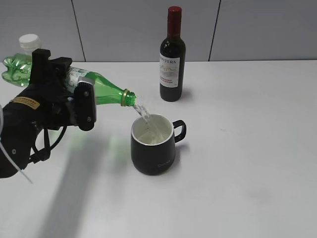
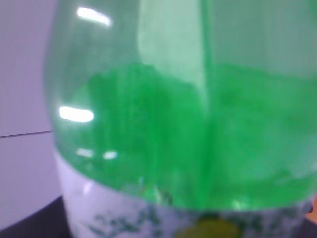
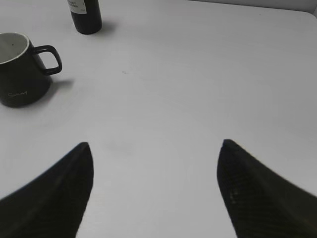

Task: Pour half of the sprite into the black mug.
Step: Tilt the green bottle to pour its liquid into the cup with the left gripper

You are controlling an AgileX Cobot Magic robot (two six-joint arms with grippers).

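The green sprite bottle [image 1: 106,91] lies nearly level in the air, its open mouth over the black mug [image 1: 153,151]. Clear liquid streams from the mouth into the mug's white inside. My left gripper [image 1: 74,94] is shut on the sprite bottle at its label band. In the left wrist view the bottle's green body [image 2: 188,124] fills the frame and hides the fingers. My right gripper [image 3: 154,146] is open and empty above bare table. The mug [image 3: 22,74] shows at the upper left of the right wrist view, handle to the right.
A dark wine bottle [image 1: 172,57] with a red top stands behind the mug; its base shows in the right wrist view [image 3: 85,17]. A white cap [image 1: 28,42] shows behind my left arm. The white table [image 1: 247,148] stretches to the right.
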